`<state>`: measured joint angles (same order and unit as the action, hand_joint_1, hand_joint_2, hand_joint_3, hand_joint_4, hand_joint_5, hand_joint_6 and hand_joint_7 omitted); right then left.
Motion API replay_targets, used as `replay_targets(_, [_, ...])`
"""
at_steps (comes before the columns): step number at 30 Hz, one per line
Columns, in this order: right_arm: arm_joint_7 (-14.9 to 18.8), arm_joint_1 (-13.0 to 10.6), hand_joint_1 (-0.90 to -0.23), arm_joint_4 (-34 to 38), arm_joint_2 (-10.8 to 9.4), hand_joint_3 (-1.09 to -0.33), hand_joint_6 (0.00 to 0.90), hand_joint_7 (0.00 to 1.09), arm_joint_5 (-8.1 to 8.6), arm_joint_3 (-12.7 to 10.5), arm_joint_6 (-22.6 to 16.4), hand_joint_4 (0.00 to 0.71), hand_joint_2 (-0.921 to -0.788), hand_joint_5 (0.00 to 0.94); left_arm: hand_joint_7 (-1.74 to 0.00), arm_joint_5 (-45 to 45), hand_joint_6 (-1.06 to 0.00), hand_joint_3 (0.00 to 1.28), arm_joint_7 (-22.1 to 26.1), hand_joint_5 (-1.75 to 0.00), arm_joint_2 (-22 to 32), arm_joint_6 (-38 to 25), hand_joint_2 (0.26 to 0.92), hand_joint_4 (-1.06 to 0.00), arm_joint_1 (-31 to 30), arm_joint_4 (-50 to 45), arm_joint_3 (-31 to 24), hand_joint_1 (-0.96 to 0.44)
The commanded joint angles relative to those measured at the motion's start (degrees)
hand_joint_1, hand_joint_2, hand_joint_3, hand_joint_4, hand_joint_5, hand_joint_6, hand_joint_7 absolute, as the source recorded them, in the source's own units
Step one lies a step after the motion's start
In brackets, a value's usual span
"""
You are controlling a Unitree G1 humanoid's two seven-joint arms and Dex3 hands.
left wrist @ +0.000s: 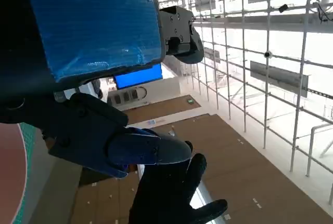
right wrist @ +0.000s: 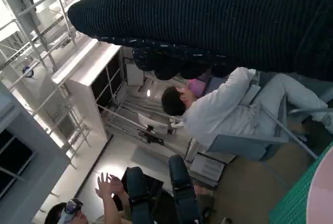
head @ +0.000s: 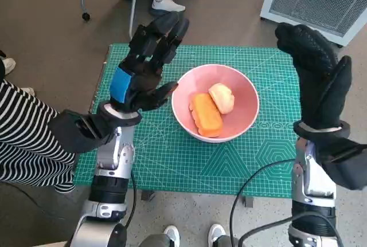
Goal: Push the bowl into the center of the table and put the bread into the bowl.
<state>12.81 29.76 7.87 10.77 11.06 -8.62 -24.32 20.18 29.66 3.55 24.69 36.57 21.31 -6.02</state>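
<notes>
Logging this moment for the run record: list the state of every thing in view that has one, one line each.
Bowl: upright on the green mat, near the table's middle, holding both breads.
Orange bread: lying in the bowl.
Pale bread: in the bowl, touching the orange one.
Left hand: raised, fingers apart, empty.
Right hand: raised, empty.

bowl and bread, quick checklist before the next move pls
1. Pink round bowl near the middle of the green cutting mat: ok.
2. Orange bread loaf inside the bowl: ok.
3. Pale bun also inside, beside the loaf: ok.
4. Left hand holds nothing, fingers apart, raised beside the bowl: ok.
5. Right hand holds nothing, raised clear of the bowl: ok.
6. Bowl exactly centred on the table: cannot tell.
</notes>
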Motion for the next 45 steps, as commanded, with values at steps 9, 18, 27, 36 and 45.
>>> replay_targets(9, [0.8, -1.0, -0.776, 2.7, 0.3, -0.742, 0.050, 0.55, -0.47, 0.3, -0.4, 0.179, -0.921, 0.000, -0.57, -0.7, 0.00, 0.35, 0.0, -0.11, 0.5, 0.3, 0.916, -0.13, 0.4, -0.5, 0.3, -0.59])
replay_targets(18, [1.5, -0.7, -0.789, 3.8, -0.1, -0.714, 0.061, 0.55, 0.58, 0.2, -0.3, 0.177, -0.921, 0.000, -0.58, -0.6, 0.00, 0.35, -0.5, -0.12, 0.7, -0.1, 0.915, -0.12, 0.2, -0.8, 0.2, -0.59])
replay_targets(27, [2.0, -0.5, -0.790, 4.1, -0.4, -0.688, 0.073, 0.55, 1.52, 0.1, 0.2, 0.183, -0.921, 0.003, -0.60, -0.9, 0.00, 0.35, -1.1, -0.14, 0.7, 0.0, 0.917, -0.12, 0.0, -1.1, 0.2, -0.60])
replay_targets(36, [2.5, -0.5, -0.788, 4.5, -0.5, -0.685, 0.076, 0.54, 1.95, -0.2, 0.3, 0.184, -0.921, 0.003, -0.60, -1.2, 0.00, 0.34, -1.6, -0.15, 0.5, 0.5, 0.919, -0.11, 0.0, -0.9, 0.4, -0.60])
replay_targets(45, [2.6, -0.5, -0.786, 5.0, -0.5, -0.684, 0.078, 0.54, 1.95, 0.0, -0.2, 0.185, -0.921, 0.003, -0.60, -1.0, 0.00, 0.33, -1.1, -0.17, 0.3, 0.9, 0.921, -0.10, 0.0, -0.7, 0.3, -0.61])
